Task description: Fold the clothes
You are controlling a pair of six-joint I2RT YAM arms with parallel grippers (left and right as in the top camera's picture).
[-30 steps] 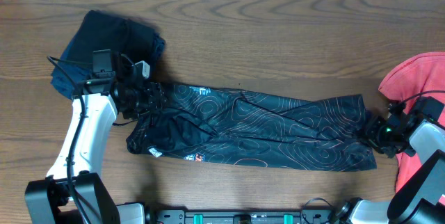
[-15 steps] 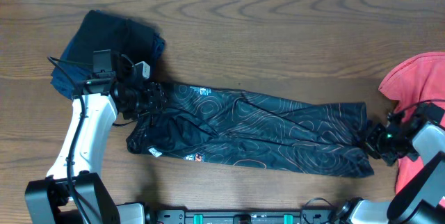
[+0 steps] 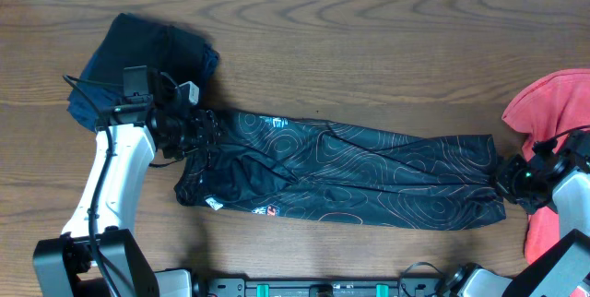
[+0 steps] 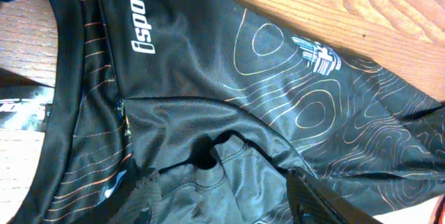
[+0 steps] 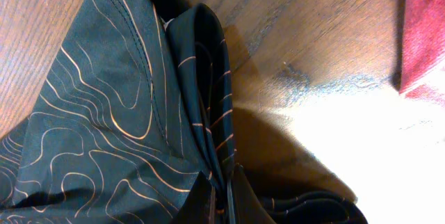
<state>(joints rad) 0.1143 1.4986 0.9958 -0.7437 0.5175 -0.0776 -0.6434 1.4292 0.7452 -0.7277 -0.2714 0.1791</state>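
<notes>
While overhead shows the jersey (image 3: 369, 172) stretched from 9 to 3 o'clock on the wooden tabletop (image 3: 369, 48), only the right wrist view shows the right jaws clenched on its hem; the left jaws are part open. T-shirt (image 3: 558, 103) lies at 3 o'clock.

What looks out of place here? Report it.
The black jersey lies as a long, wrinkled strip, bunched at its left end. A dark blue garment sits crumpled at far left, a coral-red shirt heaped at right.
</notes>
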